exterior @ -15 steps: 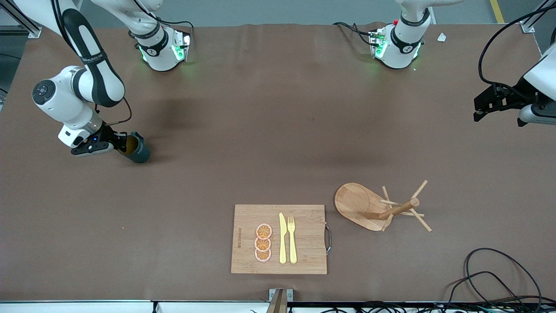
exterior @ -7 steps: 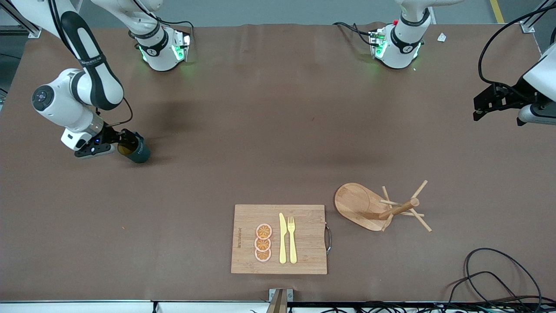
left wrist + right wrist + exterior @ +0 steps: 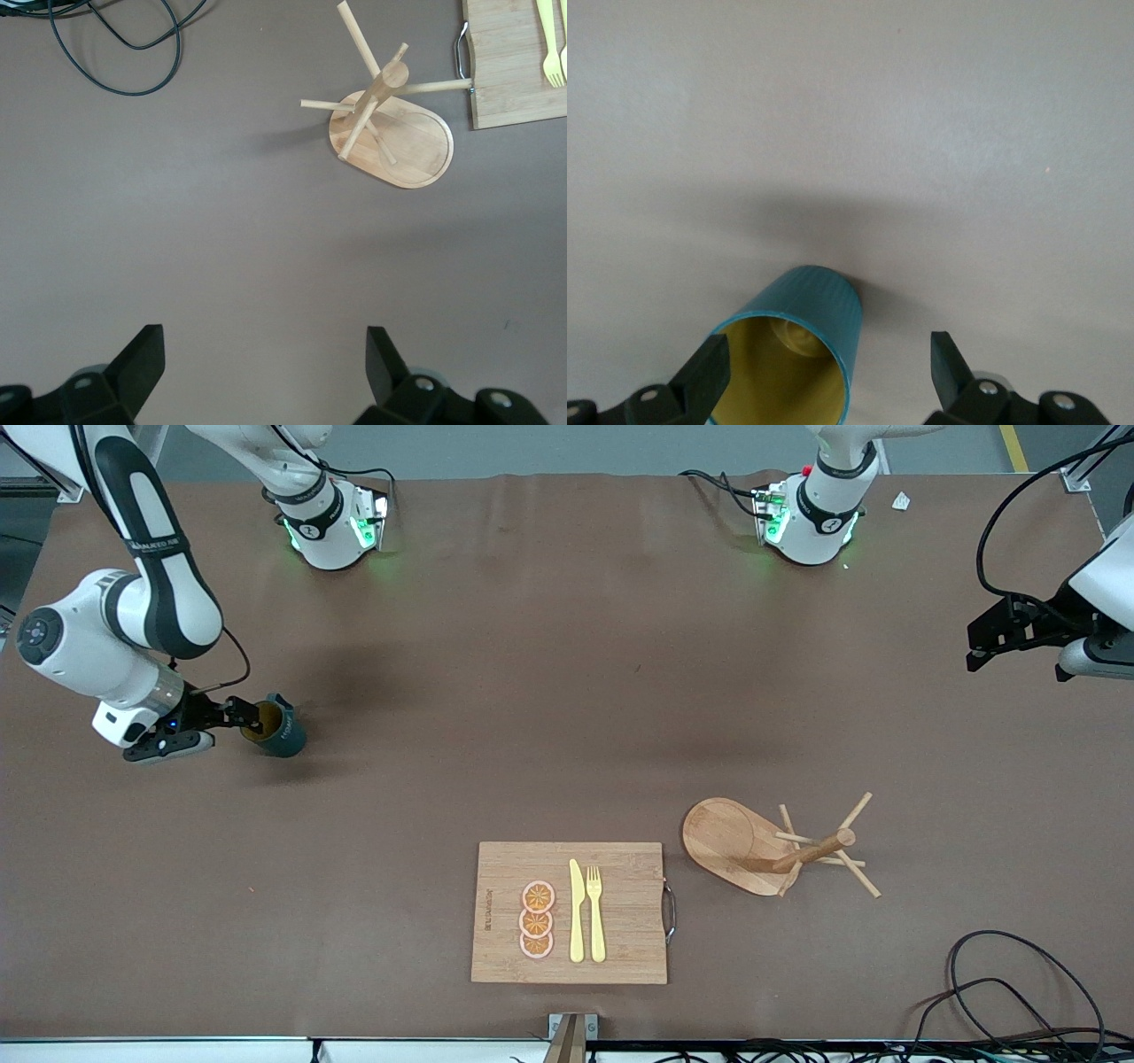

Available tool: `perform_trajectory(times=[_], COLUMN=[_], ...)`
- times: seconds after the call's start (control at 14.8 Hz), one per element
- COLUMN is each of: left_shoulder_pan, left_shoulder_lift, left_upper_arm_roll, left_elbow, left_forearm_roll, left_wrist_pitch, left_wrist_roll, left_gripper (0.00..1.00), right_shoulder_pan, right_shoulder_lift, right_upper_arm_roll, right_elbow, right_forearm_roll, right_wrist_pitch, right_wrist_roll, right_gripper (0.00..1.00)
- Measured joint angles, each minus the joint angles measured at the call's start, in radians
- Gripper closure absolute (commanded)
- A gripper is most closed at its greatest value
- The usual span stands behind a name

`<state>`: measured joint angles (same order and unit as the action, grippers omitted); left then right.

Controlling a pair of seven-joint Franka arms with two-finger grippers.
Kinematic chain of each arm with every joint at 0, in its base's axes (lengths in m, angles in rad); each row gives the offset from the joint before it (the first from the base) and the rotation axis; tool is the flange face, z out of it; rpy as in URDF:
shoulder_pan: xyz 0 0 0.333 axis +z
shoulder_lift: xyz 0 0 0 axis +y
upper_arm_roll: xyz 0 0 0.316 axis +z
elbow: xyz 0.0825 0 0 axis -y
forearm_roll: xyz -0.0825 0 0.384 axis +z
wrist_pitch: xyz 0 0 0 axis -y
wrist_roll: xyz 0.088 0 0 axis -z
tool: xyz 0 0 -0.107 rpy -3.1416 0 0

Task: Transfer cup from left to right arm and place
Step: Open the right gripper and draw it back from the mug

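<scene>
The cup (image 3: 276,730) stands on the bench (image 3: 532,691) at the middle left of the front view, at the right arm's end, upright with its mouth up. That gripper sits low just beside the cup, jaws spread wide, one finger at the rim and nothing gripped. Judging by this, the handover and the placing are done; only the right arm's retreat looks left.

The left gripper (image 3: 983,642) waits in the air at the right edge of that view, jaws open and empty.

In the lower middle lie a cutting board (image 3: 505,948) with fruit slices (image 3: 537,919), a knife (image 3: 577,912) and a fork (image 3: 595,912); a wooden mug tree (image 3: 780,846) stands beside it and cables (image 3: 1001,974) lie lower right. All are well apart from the cup, so nothing blocks the retreat.
</scene>
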<state>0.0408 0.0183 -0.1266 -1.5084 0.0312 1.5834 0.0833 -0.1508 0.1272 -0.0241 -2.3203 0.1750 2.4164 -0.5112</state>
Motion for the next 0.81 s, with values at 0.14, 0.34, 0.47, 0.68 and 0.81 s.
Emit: perform_trajectory(times=[0.14, 0.34, 0.47, 0.68, 0.81], left_shoulder_pan=[0.0, 0.0, 0.0, 0.0, 0.0], left_shoulder_lift=[0.0, 0.0, 0.0, 0.0, 0.0], left_upper_arm_roll=[0.0, 0.0, 0.0, 0.0, 0.0], left_elbow=[0.0, 0.0, 0.0, 0.0, 0.0], left_forearm_roll=[0.0, 0.0, 0.0, 0.0, 0.0], left_wrist_pitch=[0.0, 0.0, 0.0, 0.0, 0.0], left_wrist_roll=[0.0, 0.0, 0.0, 0.0, 0.0], left_gripper=[0.0, 0.0, 0.0, 0.0, 0.0], right_shoulder_pan=[-0.009, -0.033, -0.05, -0.06, -0.06], right_shoulder_lift=[-0.004, -0.022, -0.035, -0.042, -0.046], right_upper_arm_roll=[-0.002, -0.005, -0.006, -0.006, -0.006], right_elbow=[0.085, 0.272, 0.37, 0.455, 0.511], right_forearm_roll=[0.0, 0.0, 0.0, 0.0, 0.0], right_wrist_pitch=[-0.123, -0.349, -0.449, -0.552, -0.623], right_wrist_roll=[0.0, -0.004, -0.005, -0.008, 0.002], right_gripper=[0.0, 0.0, 0.0, 0.0, 0.0])
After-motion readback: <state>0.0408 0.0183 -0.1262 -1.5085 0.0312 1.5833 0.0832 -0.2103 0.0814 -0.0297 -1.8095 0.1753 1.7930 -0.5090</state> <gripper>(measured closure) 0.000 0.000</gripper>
